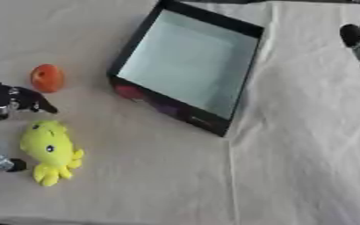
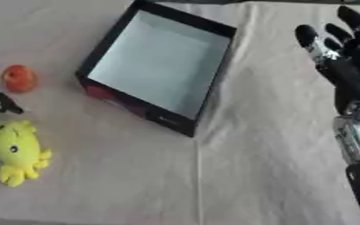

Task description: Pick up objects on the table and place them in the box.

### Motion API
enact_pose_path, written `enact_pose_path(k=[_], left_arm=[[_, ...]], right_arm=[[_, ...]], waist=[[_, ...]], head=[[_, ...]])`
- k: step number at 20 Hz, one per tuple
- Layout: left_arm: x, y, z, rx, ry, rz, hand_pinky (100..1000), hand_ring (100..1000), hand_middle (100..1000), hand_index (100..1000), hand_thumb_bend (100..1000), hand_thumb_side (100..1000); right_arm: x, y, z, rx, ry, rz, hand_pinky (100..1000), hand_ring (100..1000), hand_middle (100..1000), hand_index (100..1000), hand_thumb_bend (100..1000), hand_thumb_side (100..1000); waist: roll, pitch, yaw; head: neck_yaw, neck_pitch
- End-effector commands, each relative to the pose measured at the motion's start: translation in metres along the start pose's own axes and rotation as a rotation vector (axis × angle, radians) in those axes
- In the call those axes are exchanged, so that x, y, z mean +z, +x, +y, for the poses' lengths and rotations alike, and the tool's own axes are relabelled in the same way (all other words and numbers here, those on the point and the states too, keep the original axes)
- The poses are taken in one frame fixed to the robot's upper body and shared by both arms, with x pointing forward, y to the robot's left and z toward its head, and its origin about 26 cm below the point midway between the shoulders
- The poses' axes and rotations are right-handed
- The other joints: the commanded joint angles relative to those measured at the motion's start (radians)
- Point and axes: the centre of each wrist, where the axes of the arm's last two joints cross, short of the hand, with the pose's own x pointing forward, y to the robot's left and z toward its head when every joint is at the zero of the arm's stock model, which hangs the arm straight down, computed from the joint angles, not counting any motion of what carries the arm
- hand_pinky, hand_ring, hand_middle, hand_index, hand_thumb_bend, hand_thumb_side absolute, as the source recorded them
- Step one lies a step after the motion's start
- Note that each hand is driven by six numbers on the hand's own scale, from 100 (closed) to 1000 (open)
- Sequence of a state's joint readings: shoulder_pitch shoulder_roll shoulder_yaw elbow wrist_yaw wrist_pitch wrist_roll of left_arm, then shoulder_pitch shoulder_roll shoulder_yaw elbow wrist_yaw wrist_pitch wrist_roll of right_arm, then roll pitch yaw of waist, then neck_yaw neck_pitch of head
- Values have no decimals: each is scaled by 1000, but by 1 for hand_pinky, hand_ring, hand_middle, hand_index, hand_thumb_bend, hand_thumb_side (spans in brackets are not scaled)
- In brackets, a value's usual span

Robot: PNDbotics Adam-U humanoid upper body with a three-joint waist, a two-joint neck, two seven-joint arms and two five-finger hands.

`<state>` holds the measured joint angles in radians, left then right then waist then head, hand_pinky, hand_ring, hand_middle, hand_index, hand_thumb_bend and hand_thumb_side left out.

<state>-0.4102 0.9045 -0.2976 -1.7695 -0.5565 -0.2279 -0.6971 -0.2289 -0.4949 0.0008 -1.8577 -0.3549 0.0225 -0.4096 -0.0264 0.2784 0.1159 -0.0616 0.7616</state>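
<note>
The desk (image 1: 290, 167) is covered with a pale cloth, creased along a line running down from the box. The box (image 1: 185, 66) sits at upper centre, skewed to the desk edges, with black walls and a pale, bare floor; nothing lies inside it. Its near outer wall carries reddish and purple markings that cannot be read. A yellow plush toy (image 1: 49, 151) with a dark eye and stubby legs lies at the left, near the front, well apart from the box. A small orange object (image 1: 47, 78) sits behind it, near the box's left corner but not touching it. The left hand (image 1: 10, 102) enters from the left edge, between the orange object and the plush toy; one finger curls down toward the cloth just above the toy, a further dark fingertip shows below beside the toy, and it grasps nothing and is released. The right hand (image 2: 338, 61) stands at the right edge, well clear of the box, fingers straight and pointing away, released and empty.
</note>
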Motion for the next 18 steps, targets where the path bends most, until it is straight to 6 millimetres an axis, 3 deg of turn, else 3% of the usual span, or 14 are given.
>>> enact_pose_path(k=[1,4,6,7,9,12,18], left_arm=[[-2,-5,3,-21,-15,14,812,770,794,899,512,147],[-5,-7,1,-2,0,11,804,758,781,842,421,100],[-3,-5,4,8,45,8,786,738,749,763,331,100],[-2,-4,7,11,78,5,758,701,699,667,243,100],[3,-1,15,10,146,5,743,679,671,621,194,100],[16,8,33,-24,265,0,731,659,653,570,197,100],[42,37,80,-137,518,-54,730,662,660,586,230,100]], right_arm=[[-3,6,-1,6,7,-23,931,894,921,853,714,310],[-4,6,-1,6,10,-25,931,894,921,853,714,310],[-4,7,-1,8,10,-26,931,894,922,853,715,309],[-4,6,-1,9,10,-24,931,894,922,853,715,308],[-3,6,-2,11,10,-22,931,894,922,854,716,307],[-3,5,-3,15,9,-20,931,894,922,854,717,308],[-3,7,-6,27,3,-26,931,894,922,854,716,311]], waist=[[4,-12,-2],[2,-11,-1],[1,-11,0],[1,-12,2],[0,-12,4],[-2,-14,6],[-1,-24,14]], head=[[6,-8],[5,-8],[7,-7],[7,-7],[6,-7],[5,-5],[5,7]])
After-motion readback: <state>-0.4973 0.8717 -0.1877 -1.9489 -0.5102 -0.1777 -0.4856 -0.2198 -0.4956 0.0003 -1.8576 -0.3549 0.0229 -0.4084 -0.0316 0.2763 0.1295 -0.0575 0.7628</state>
